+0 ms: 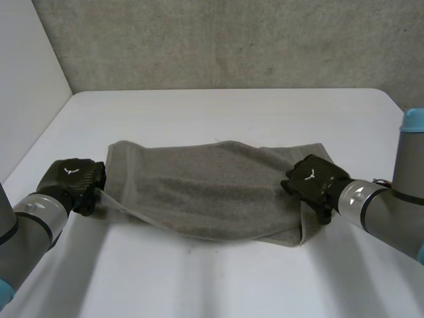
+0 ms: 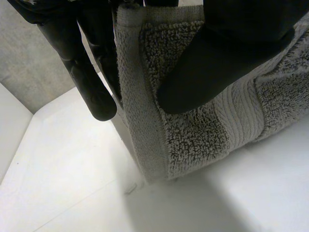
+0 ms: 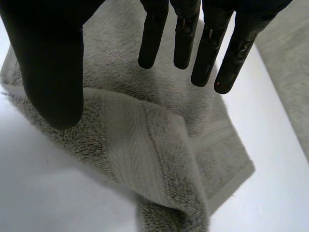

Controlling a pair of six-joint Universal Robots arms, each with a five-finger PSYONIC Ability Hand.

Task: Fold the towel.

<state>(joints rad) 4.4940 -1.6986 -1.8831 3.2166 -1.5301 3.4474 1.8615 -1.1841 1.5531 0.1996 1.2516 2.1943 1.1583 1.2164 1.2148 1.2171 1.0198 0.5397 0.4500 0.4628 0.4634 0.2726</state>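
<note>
towel: grey terry towel (image 1: 212, 189) lies spread out in the middle of the white table (image 1: 218, 109), long side across the view, near edge rumpled and partly doubled over
towel left end: near left corner is raised off the table and pulled toward the left hand (image 1: 76, 180)
left hand state: gripping the towel; in the left wrist view the thumb (image 2: 217, 63) presses on the towel's looped face (image 2: 193, 135) and the fingers (image 2: 94, 94) sit behind its hemmed edge, corner pinched between them
towel right end: near right corner is folded over on itself, woven band facing up (image 3: 140, 150)
right hand: moving above the towel's right edge, over the near right corner (image 1: 311, 177)
right hand state: not gripping; fingers (image 3: 152, 41) straight and spread above the towel, thumb (image 3: 50, 67) apart from them over the band
arms: left arm (image 1: 30, 225) comes in at the near left, right arm (image 1: 381, 205) at the near right
background: grey concrete wall (image 1: 232, 40) behind the table
</note>
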